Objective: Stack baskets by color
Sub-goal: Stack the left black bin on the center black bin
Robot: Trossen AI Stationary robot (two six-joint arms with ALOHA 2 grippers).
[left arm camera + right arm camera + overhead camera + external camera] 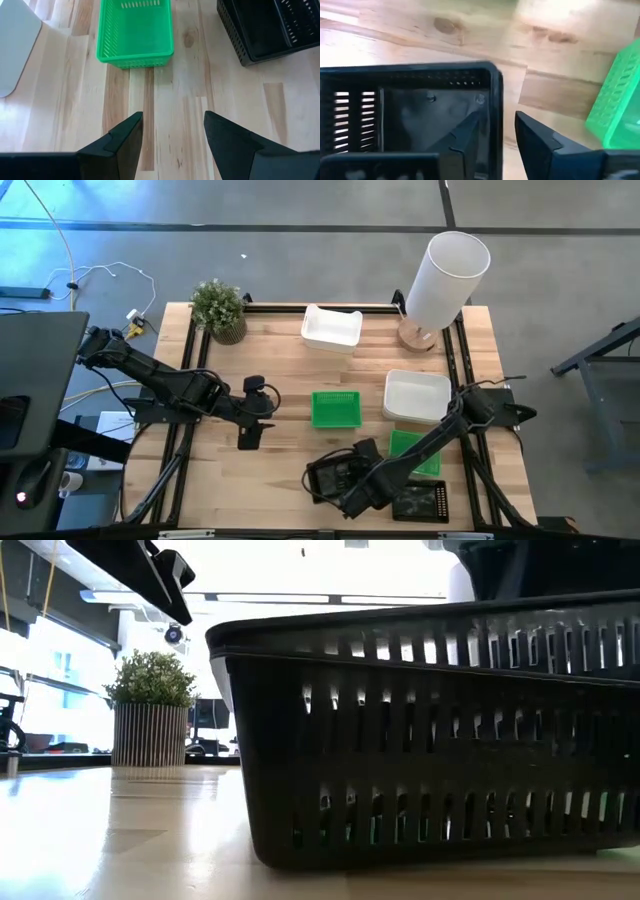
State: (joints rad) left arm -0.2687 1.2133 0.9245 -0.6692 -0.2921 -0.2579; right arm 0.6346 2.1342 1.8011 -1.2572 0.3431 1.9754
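My right gripper (507, 140) is open over the near right of the table (352, 488). Its fingers straddle a corner wall of a black basket (330, 472), which rests on the wood with what looks like a second black basket nested in it (295, 20). Another black basket (420, 502) lies to its right. One green basket (336, 408) sits mid-table and another (415, 448) lies under my right arm. Two white baskets (332, 327) (417, 397) stand farther back. My left gripper (172, 135) hangs open above bare wood, short of the green basket (135, 32). My right gripper comes from above, slanting down, with one finger (470, 137) inside the black basket and the other (535, 145) outside its end wall near a corner (495, 100). A gap shows between the outer finger and the wall. Whether the inner finger touches the wall, I cannot tell.
A tall white cylinder (445, 275) on a wooden foot stands at the far right, and a small potted plant (218, 308) at the far left corner. In the low view the black basket (430, 740) fills most of the picture. Bare wood lies on the near left.
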